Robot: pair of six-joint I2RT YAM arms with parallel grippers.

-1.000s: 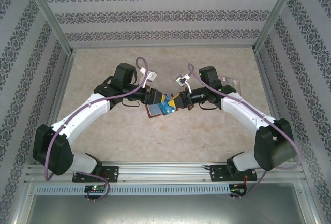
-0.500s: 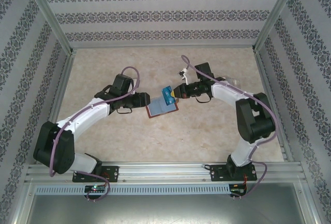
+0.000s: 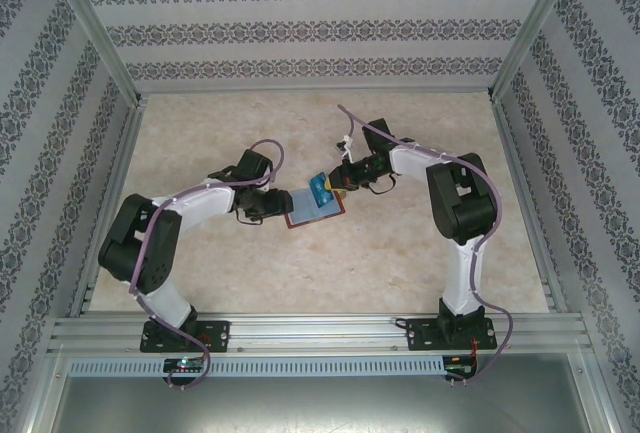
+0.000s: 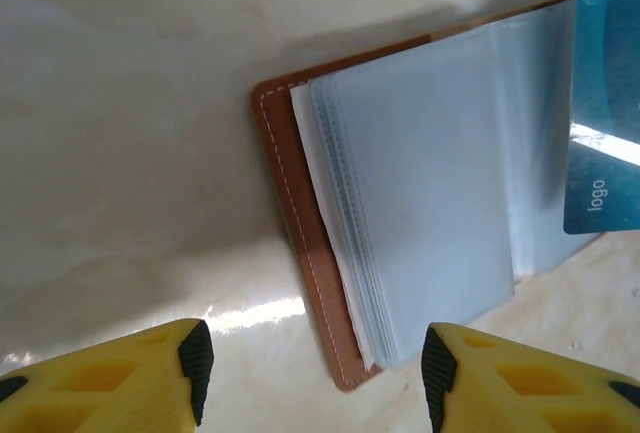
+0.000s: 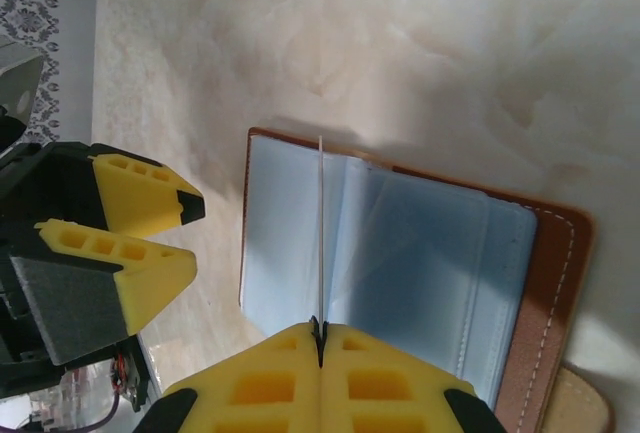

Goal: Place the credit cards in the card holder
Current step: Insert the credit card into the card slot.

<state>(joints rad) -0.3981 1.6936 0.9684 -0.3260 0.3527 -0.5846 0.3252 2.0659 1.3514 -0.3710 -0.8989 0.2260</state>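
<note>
The card holder [image 4: 400, 203] lies open on the pale marbled counter [image 3: 400, 253] between the two arms. Its reddish-brown leather cover faces down and its clear plastic sleeves face up. The right tool [image 5: 320, 331] is closed tight on a blue credit card [image 4: 605, 103], gripping it by one edge. The card is held at a slant over the sleeves near the holder's fold, and I cannot tell whether its lower edge touches them. The left tool [image 4: 315, 368] sits just beside the holder's left edge, low over the counter, with its yellow fingers well apart and holding nothing.
</note>
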